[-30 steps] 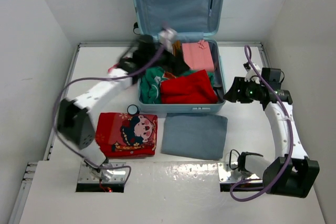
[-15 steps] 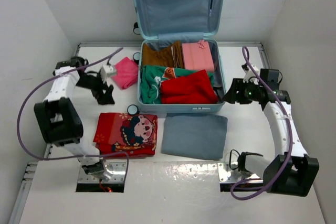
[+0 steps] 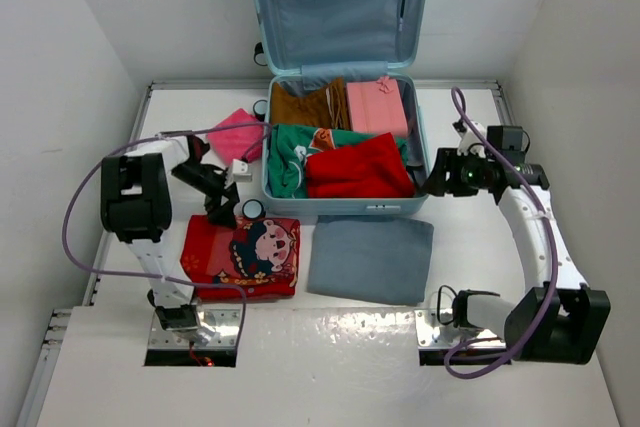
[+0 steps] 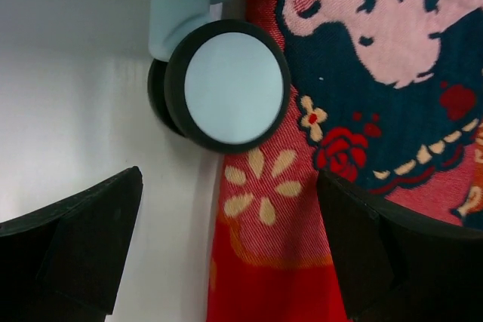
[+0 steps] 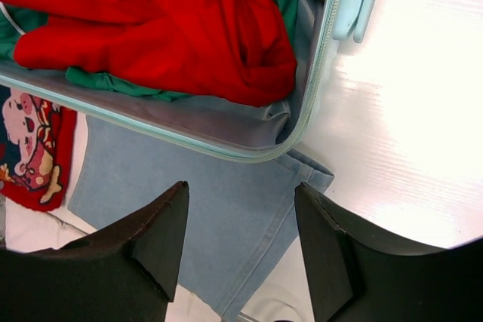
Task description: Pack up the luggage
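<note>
At the left of the overhead view I have the left gripper [image 3: 224, 211] spread wide and empty. It hangs over the upper edge of the red cartoon cloth [image 3: 243, 255], just beside the wheel [image 4: 230, 84] on the case's front-left corner. The luggage [image 3: 340, 206] lies open at upper centre, lid raised at the back, clothes inside. A folded grey cloth [image 3: 370, 259] lies in front of it. At the right, the right gripper [image 5: 241, 254] stands partly open, holding nothing, by the front-right corner.
</note>
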Available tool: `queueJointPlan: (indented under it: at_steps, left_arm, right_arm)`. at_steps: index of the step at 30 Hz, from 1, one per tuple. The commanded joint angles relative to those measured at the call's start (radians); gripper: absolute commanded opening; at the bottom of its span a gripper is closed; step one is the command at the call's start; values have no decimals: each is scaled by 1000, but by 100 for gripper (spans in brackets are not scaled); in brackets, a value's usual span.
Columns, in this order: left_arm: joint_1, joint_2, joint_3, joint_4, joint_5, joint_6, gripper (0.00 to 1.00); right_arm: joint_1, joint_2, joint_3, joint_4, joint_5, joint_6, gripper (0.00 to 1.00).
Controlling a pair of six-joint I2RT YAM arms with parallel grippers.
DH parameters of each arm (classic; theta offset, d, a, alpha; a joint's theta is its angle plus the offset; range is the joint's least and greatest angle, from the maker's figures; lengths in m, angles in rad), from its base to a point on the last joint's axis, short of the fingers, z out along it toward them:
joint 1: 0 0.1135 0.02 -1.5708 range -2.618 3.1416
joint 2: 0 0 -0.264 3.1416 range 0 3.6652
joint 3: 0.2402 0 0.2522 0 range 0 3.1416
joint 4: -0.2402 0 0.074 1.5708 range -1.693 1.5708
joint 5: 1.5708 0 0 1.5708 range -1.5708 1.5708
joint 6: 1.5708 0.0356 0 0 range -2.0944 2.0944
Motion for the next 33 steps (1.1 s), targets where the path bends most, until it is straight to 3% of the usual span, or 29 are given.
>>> queueJointPlan:
  at_steps: [1, 5, 13, 16, 18, 19, 21, 23, 24, 28, 29, 33]
  left_arm:
    - [-33, 47, 5, 71, -4, 23, 99]
    - [-33, 87, 47, -82, -7, 155, 99]
    - [-67, -118, -255, -76, -123, 315, 99]
    - [-96, -129, -313, -37, -137, 255, 95]
    - [-107, -129, -327, 12, -137, 173, 87]
    - [-125, -129, -327, 31, -137, 146, 74]
    - [-139, -138, -327, 42, -137, 122, 61]
    - [-139, -184, -300, 42, -93, 122, 35]
    - [-139, -207, -275, 16, -56, 134, 15]
    - [-150, -369, -219, -56, 39, 201, 7]
    - [-177, -411, -191, -56, 89, 201, 0]
    - [-268, -616, -156, 55, 209, 122, 0]
  right_arm:
    - [16, 10, 50, -3, 36, 7, 58]
    - [30, 24, 63, -10, 45, 9, 58]
    - [37, 53, 106, -16, 45, -2, 58]
    - [42, 71, 124, -28, 43, -10, 58]
    - [43, 76, 135, -26, 40, -13, 58]
    - [42, 77, 136, -26, 42, -13, 57]
    - [42, 79, 141, -28, 40, -19, 55]
    - [42, 74, 141, -26, 37, -29, 54]
    - [42, 74, 139, -28, 37, -40, 54]
    - [42, 53, 120, -22, 33, -45, 52]
    - [42, 50, 116, -20, 31, -46, 52]
    - [43, 16, 71, -19, 27, -56, 52]
